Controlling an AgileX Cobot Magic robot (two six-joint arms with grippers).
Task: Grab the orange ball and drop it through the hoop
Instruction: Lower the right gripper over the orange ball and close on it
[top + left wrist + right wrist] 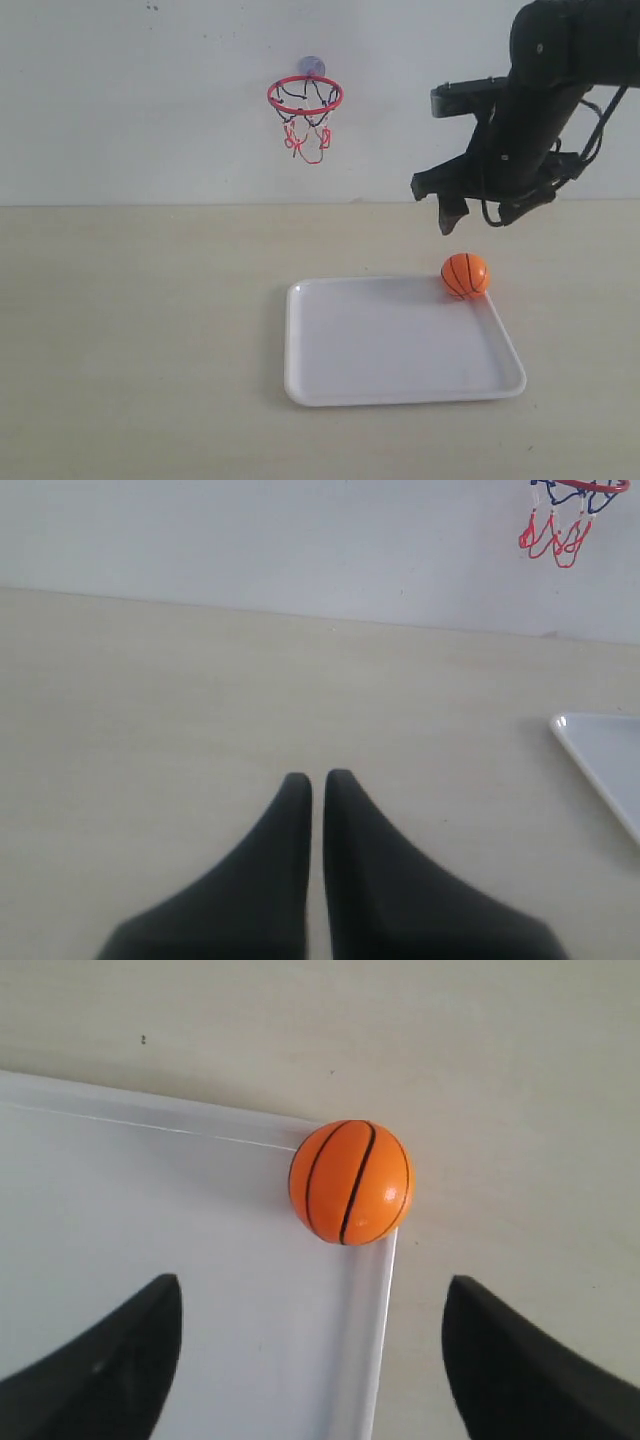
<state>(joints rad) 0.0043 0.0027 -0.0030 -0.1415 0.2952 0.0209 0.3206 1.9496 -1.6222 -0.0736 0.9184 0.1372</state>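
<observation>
The orange ball [465,274] [350,1182], with black seam lines, rests in the far right corner of the white tray [390,345] [150,1220]. My right gripper [470,215] [312,1305] hovers just above the ball, open, its two dark fingers wide apart with nothing between them. The hoop [305,96] [570,510], a red ring with a red-and-black net, hangs on the back wall to the upper left of the tray. My left gripper [317,780] is shut and empty over bare tabletop; it does not show in the exterior view.
The beige tabletop [140,330] stretches left of the tray and ends at the white wall [130,100]. A corner of the tray [605,765] shows in the left wrist view.
</observation>
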